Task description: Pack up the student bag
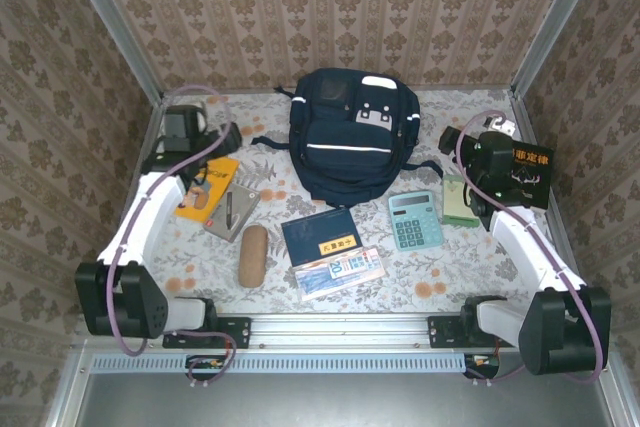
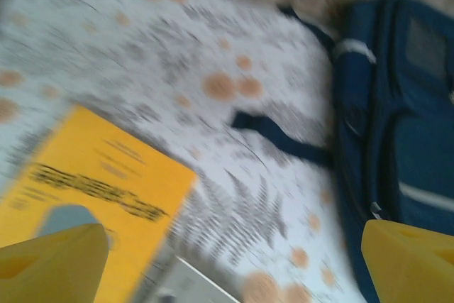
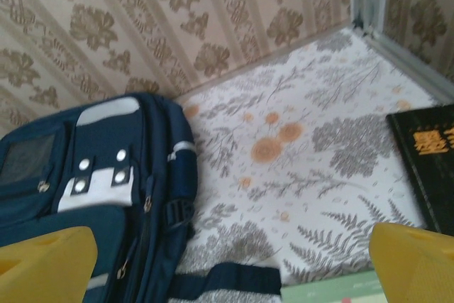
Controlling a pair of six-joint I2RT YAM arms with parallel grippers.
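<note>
Nearest, one brown oblong case (image 1: 252,255) and one white-and-blue packet lie on the floral table (image 1: 430,282). Behind them lie one navy booklet (image 1: 320,232), one teal calculator (image 1: 415,220), one grey notebook (image 1: 232,209), one yellow book (image 1: 207,187), one green pad (image 1: 458,199) and one black book (image 1: 528,175). Two grippers, the left gripper (image 2: 234,267) and the right gripper (image 3: 234,267), stand with fingers wide apart, holding nothing. Farthest, the one student bag (image 1: 350,132) lies flat near the back wall, between the two grippers.

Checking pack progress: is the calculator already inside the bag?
No, the calculator lies on the table, outside the student bag.
</note>
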